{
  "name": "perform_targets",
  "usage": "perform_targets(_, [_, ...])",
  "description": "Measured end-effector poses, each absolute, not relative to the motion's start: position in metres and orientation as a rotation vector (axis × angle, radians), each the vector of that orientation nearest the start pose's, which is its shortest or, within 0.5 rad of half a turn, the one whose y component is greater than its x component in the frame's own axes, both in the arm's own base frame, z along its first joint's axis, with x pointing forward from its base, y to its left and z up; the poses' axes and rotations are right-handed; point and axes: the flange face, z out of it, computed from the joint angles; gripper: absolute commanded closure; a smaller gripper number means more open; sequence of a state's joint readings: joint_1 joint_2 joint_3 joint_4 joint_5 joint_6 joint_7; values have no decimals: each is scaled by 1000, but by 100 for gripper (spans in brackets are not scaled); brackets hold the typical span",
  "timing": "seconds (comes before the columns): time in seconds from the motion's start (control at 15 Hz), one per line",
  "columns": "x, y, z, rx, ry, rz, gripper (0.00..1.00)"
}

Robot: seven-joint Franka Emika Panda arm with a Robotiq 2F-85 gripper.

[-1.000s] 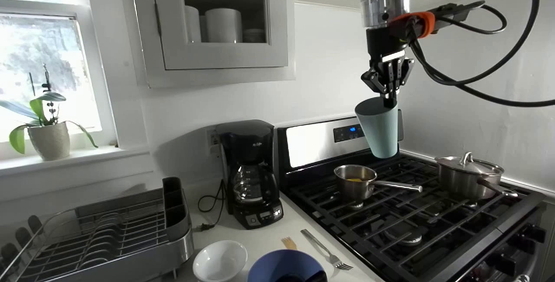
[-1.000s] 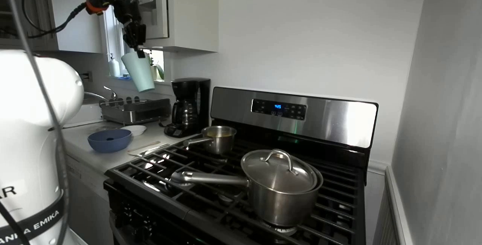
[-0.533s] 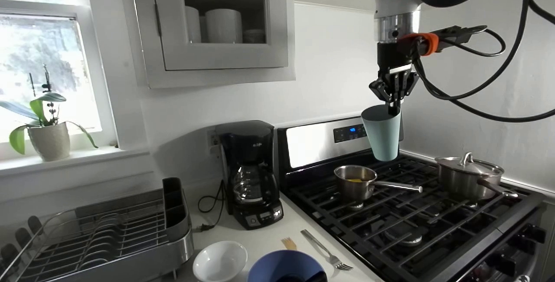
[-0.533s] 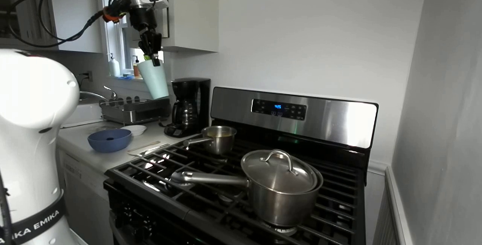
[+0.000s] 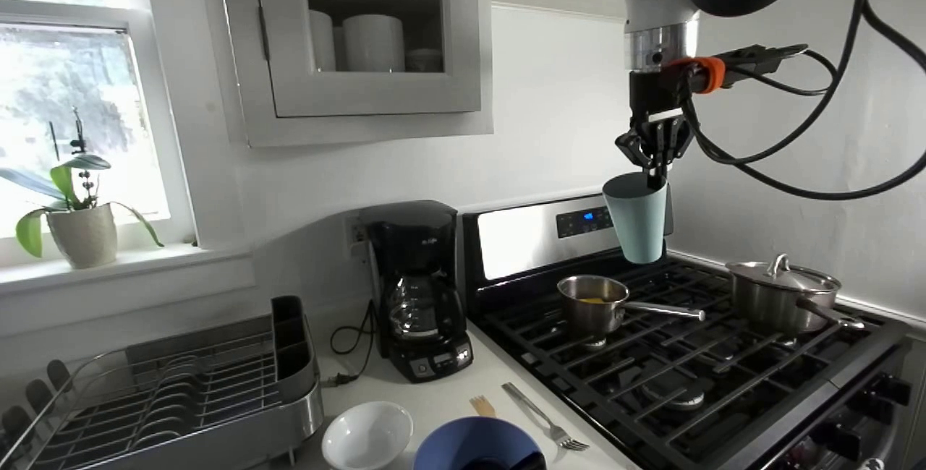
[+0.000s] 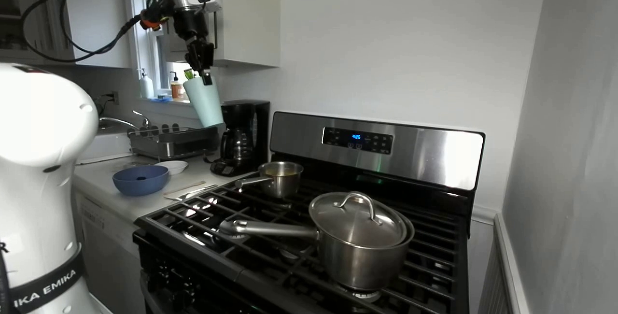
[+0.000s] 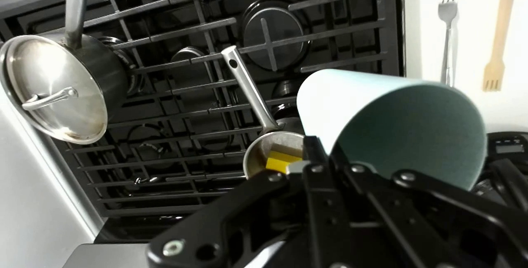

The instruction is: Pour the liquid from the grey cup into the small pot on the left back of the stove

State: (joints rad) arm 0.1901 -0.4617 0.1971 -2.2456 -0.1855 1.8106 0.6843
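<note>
My gripper (image 5: 657, 179) is shut on the rim of the grey cup (image 5: 638, 220), a pale grey-green tapered cup. One finger is inside the cup and one outside, as the wrist view (image 7: 326, 152) shows. The cup (image 6: 204, 104) hangs in the air, slightly tilted, mouth up. In the wrist view its inside (image 7: 416, 136) is dark and I see no liquid. The small pot (image 5: 589, 314) stands on the left back of the stove (image 5: 514, 242), below the cup's level. The pot (image 7: 253, 156) holds a yellow block (image 7: 280, 161); my fingers hide part of it.
A larger lidded steel pot (image 6: 362, 261) stands on the stove. A black coffee maker (image 5: 416, 289) is beside the stove. A blue bowl (image 6: 141, 180), white bowl (image 5: 367, 434), metal fork (image 5: 535, 412) and wooden fork (image 7: 500, 41) are on the counter. A wall cabinet (image 5: 376, 94) hangs above.
The gripper and cup have moved right and down in both exterior views, closer to the small pot. Most of this came in the first half second. The cup now stands slightly more upright.
</note>
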Motion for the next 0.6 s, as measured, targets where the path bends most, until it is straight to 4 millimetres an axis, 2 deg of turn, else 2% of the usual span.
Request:
perform_targets(0.33, [427, 97, 557, -3288, 535, -305, 99])
perform_targets(0.6, [452, 60, 551, -3305, 524, -292, 99])
